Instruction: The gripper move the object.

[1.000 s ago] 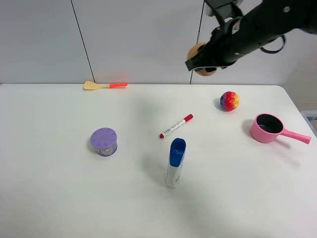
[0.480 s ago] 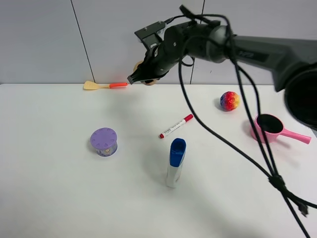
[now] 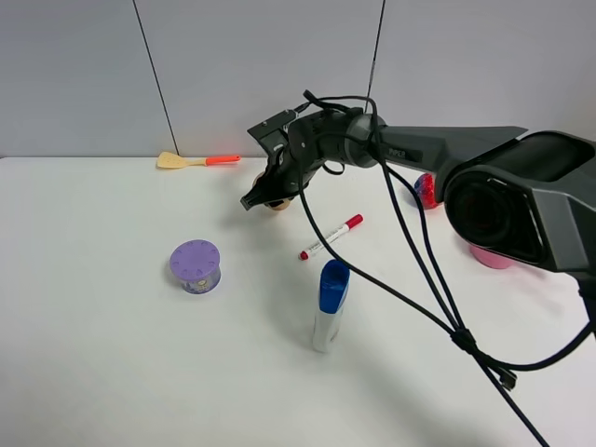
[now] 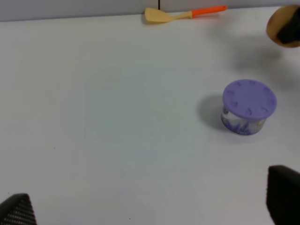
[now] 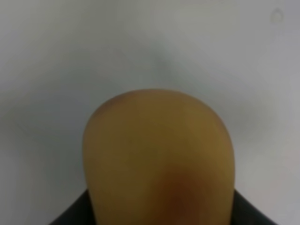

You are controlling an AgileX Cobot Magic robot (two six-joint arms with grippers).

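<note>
The tan rounded object (image 3: pixel 278 202) is held in my right gripper (image 3: pixel 267 196), which is shut on it low over the white table (image 3: pixel 112 354), behind the red marker. The black right arm reaches across from the right of the exterior view. In the right wrist view the object (image 5: pixel 159 159) fills the lower middle of the frame, with dark finger edges beside it at the bottom. It also shows in the left wrist view (image 4: pixel 280 26), with a black finger over it. I cannot tell whether it touches the table. My left gripper (image 4: pixel 150 206) is open and empty, with only its fingertips (image 4: pixel 284 197) showing.
A purple lidded jar (image 3: pixel 196 265) (image 4: pixel 248 107) stands left of centre. A red marker (image 3: pixel 331 237) and a blue-capped bottle (image 3: pixel 331 304) are in the middle. A spatula (image 3: pixel 196 160) lies at the back. A rainbow ball (image 3: pixel 424 189) and a pink pan (image 3: pixel 489 256) are partly hidden by the arm.
My right gripper has carried the tan object from high at the back right leftward and down to just over the table behind the marker.
</note>
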